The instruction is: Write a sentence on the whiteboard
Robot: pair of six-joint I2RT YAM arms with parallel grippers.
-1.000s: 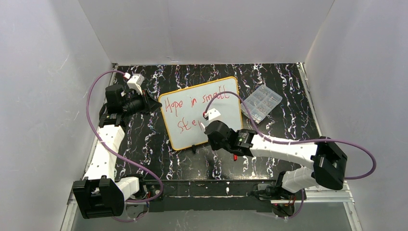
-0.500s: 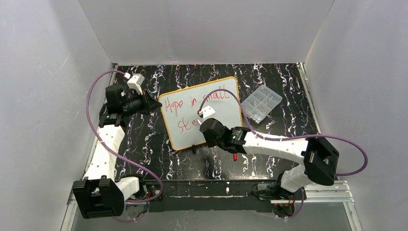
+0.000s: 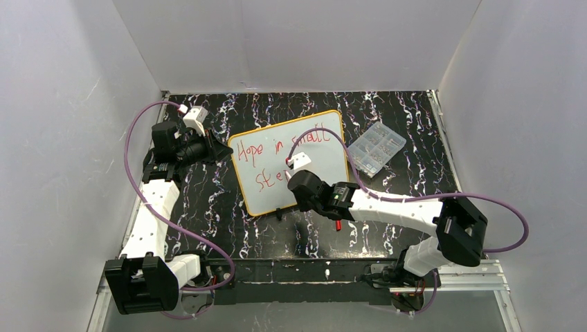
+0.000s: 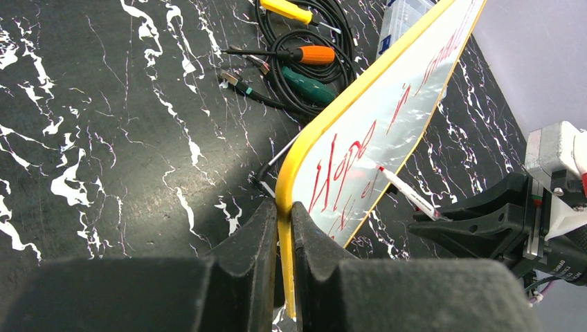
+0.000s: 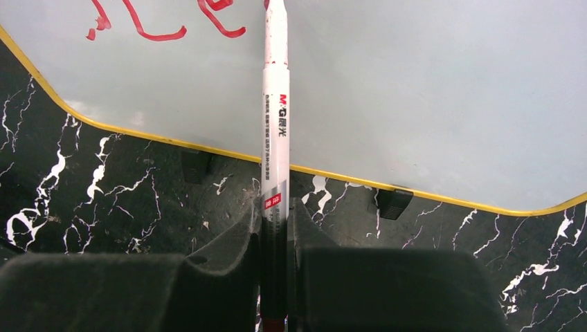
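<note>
The whiteboard [image 3: 325, 169], white with an orange-yellow rim, lies mid-table. My left gripper [image 3: 223, 151] is shut on the rim at its left edge [image 4: 284, 214]. The sentence [image 3: 277, 147] in red reads "Hope in small" on the upper line, with "Ste" showing below it. My right gripper [image 3: 299, 181] hangs over the board's near part and hides the rest of the lower line. It is shut [image 5: 275, 221] on a white marker [image 5: 275, 124], whose tip points at the whiteboard [image 5: 415, 97] beside red strokes [image 5: 159, 28]. The left wrist view shows the marker [image 4: 408, 194] slanting down onto the board [image 4: 387, 131].
A clear plastic parts box [image 3: 376, 146] sits right of the board. Screwdrivers and coiled black cables [image 4: 304, 55] lie behind the board. Small black feet [image 5: 393, 203] sit under its near rim. White walls enclose the table.
My right gripper with the marker shifted left along the lower line, then held nearly still. The left arm and the board have not moved.
</note>
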